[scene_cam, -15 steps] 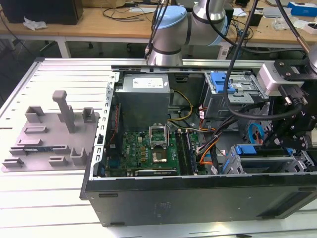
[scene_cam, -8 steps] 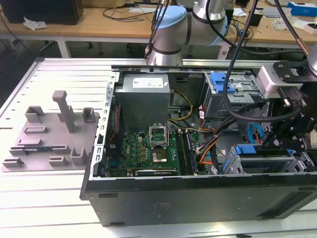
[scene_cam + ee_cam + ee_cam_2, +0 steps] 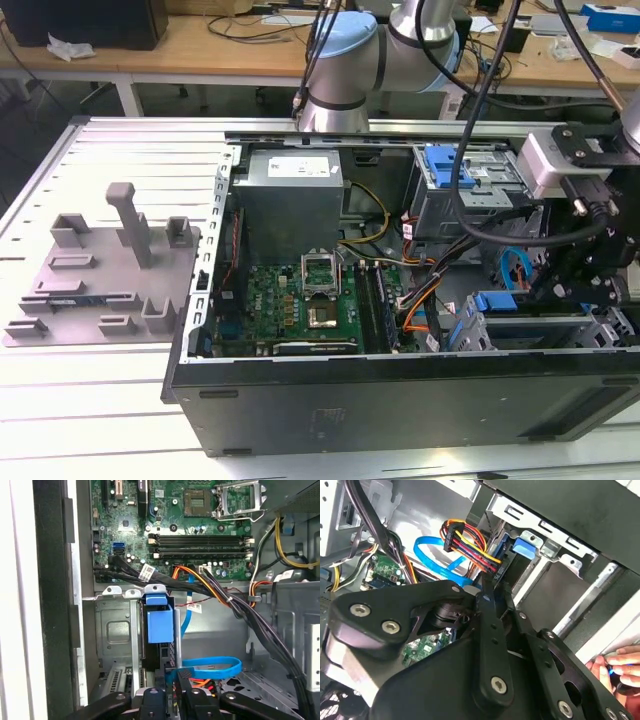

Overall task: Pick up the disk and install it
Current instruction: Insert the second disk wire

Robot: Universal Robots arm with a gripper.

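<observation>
The disk [image 3: 159,620] stands on edge in a slot of the grey drive cage [image 3: 115,630], its bright blue carrier bracket showing in both wrist views [image 3: 524,546]. In the exterior view the bracket is a blue patch [image 3: 495,300] low in the open computer case, toward the exterior view's right. My gripper [image 3: 172,680] reaches down into that corner of the case [image 3: 565,290]. Its black fingers converge on the near edge of the disk [image 3: 492,587], shut on it. The drive's silver body is mostly hidden inside the cage.
A bundle of red, yellow and orange power wires [image 3: 470,542] and a blue flat cable [image 3: 210,667] lie close beside the gripper. The motherboard [image 3: 300,300] covers part of the case floor. A second cage with a blue latch [image 3: 447,165] sits farther back. A person's hand [image 3: 620,667] rests outside the case wall.
</observation>
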